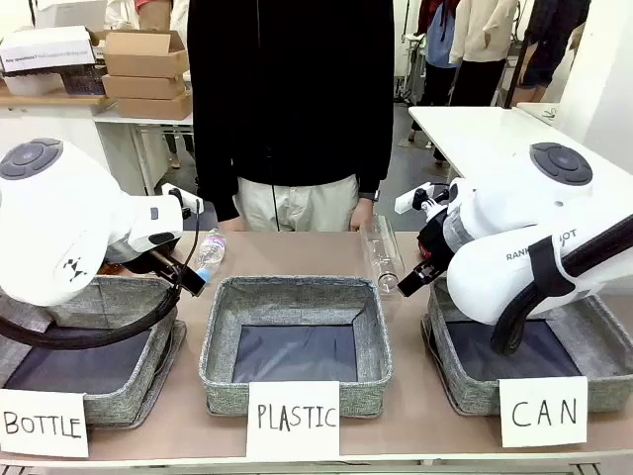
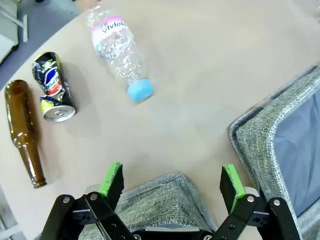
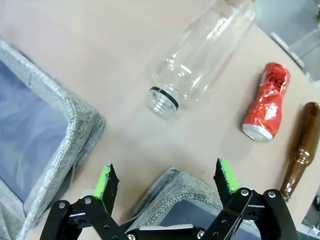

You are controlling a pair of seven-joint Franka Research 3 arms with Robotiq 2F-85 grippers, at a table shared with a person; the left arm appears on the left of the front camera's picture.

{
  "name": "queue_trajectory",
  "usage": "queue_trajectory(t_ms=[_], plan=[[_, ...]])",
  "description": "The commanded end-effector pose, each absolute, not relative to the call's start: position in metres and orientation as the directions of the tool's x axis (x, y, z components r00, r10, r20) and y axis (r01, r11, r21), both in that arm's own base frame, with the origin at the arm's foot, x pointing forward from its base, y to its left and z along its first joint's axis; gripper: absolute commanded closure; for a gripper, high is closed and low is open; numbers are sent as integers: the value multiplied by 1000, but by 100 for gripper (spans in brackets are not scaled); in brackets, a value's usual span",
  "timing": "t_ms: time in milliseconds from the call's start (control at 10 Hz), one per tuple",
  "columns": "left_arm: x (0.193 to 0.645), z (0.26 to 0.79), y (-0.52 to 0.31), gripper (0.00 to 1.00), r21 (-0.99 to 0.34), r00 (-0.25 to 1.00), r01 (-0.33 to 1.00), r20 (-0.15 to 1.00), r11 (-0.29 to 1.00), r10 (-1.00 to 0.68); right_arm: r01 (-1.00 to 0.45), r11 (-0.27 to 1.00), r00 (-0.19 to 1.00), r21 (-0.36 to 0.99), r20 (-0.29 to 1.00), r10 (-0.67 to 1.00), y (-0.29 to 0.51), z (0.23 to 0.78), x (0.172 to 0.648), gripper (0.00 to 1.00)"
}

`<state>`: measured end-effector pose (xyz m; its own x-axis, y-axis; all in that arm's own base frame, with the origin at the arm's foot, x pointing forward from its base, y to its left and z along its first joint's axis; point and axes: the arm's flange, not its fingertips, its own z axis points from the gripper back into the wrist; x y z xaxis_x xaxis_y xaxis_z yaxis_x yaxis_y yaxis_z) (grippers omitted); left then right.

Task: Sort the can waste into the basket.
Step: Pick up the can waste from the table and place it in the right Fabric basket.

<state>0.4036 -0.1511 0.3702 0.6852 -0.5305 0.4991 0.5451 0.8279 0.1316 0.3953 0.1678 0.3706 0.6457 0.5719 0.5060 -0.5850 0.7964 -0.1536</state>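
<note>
Left hand (image 2: 172, 175): I see it wide open, nothing between the green pads; it hangs over a corner of the BOTTLE bin (image 2: 167, 197).
Right hand (image 3: 165, 175): also spread wide and holding nothing; it hangs above a corner of the CAN basket (image 1: 462, 388).
Red can (image 3: 267, 102): dented, lying on its side on the tabletop (image 1: 297, 259) outside the basket, between the clear bottle (image 3: 202, 55) and a brown glass bottle (image 3: 300, 150), touching neither.
Dark can (image 2: 52, 87): lying on the tabletop at my left side, silver end towards my left wrist camera, just beside a second brown bottle (image 2: 24, 131) and near the water bottle (image 2: 117, 55) with the blue cap.
CAN basket: at my right in the front view, its white card (image 1: 543, 411) propped at the near side; the PLASTIC bin (image 1: 292, 341) stands beside it in the middle.
Person (image 1: 292, 109): standing at the far edge in a dark top.
</note>
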Motion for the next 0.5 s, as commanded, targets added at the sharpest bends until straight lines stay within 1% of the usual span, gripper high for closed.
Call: queue_trajectory(t_ms=[0,400], plan=[[404,370,-151,0,132,685,545,499,828,-530,-585,796,646,-154,506,572,168,371,395,0],[404,370,-151,0,132,685,545,499,828,-530,-585,796,646,-154,506,572,168,371,395,0]])
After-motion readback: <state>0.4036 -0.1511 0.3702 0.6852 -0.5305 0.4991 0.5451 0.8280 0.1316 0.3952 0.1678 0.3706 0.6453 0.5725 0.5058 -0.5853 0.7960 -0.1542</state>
